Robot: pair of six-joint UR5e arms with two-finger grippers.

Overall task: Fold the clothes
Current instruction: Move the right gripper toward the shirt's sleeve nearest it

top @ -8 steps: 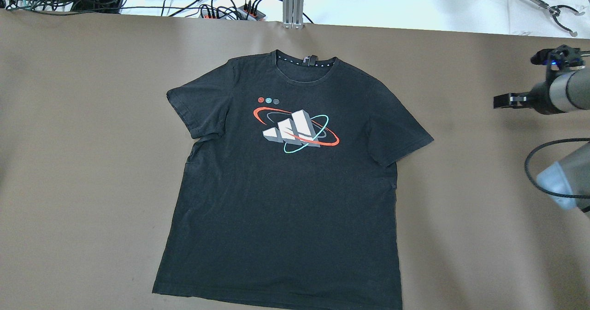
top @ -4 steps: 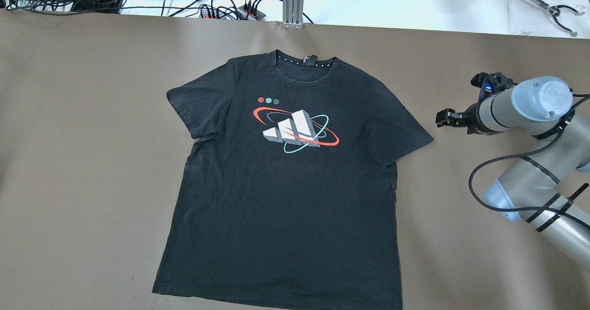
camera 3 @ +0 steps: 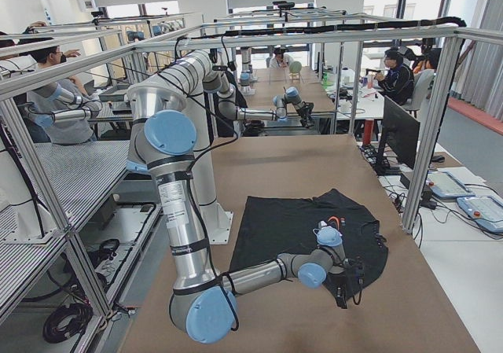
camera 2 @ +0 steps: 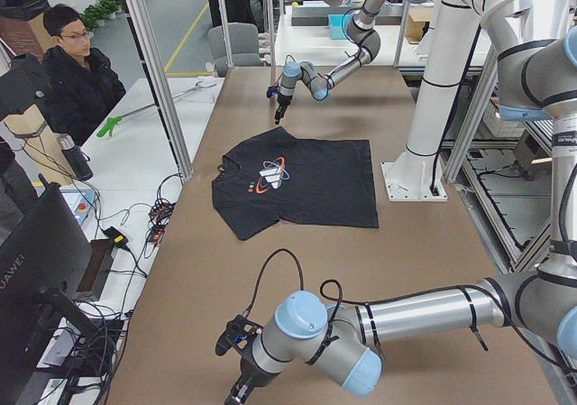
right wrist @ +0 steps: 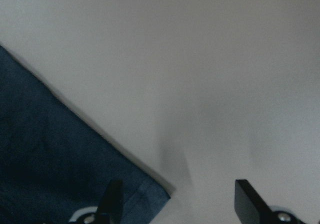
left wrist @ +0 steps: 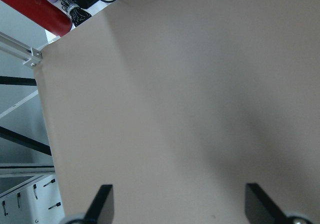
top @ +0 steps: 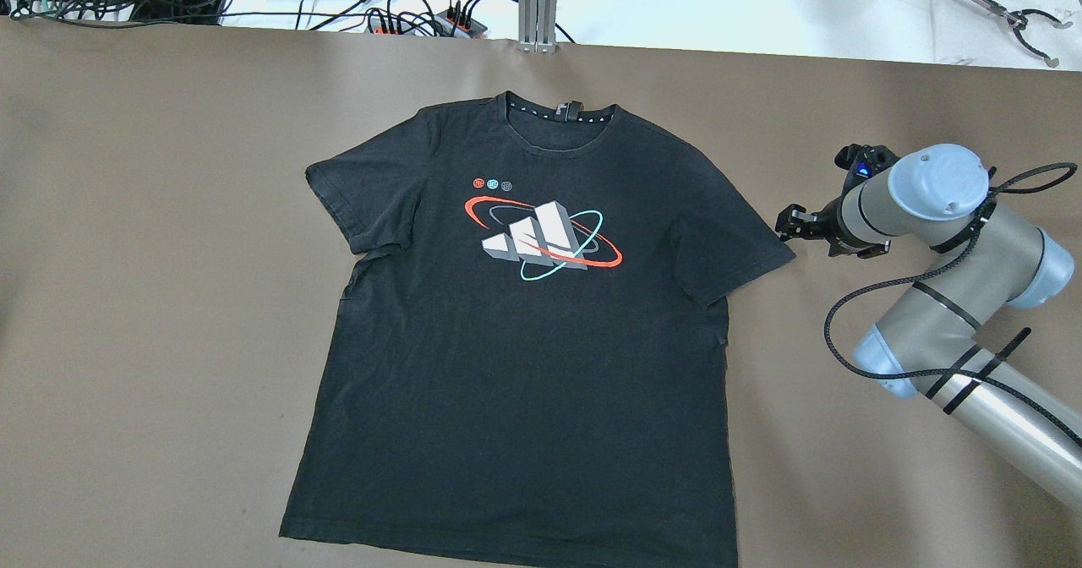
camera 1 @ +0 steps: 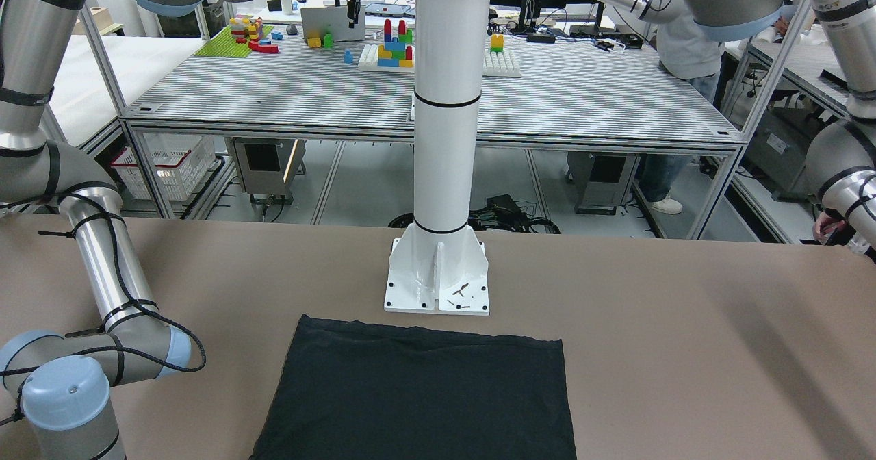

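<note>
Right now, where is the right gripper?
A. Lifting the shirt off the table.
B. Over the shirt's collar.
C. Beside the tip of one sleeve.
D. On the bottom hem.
C: the right gripper hangs open just off the sleeve tip of the T-shirt, which lies flat.

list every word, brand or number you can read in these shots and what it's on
"HUAWEI": on the back of the black monitor at the table end on the robot's left.
Black t-shirt: its chest graphic is three slanted bars with red and teal rings and three small dots, with no readable words.
Neck label inside the collar: too small to read.
Nothing else is legible.
</note>
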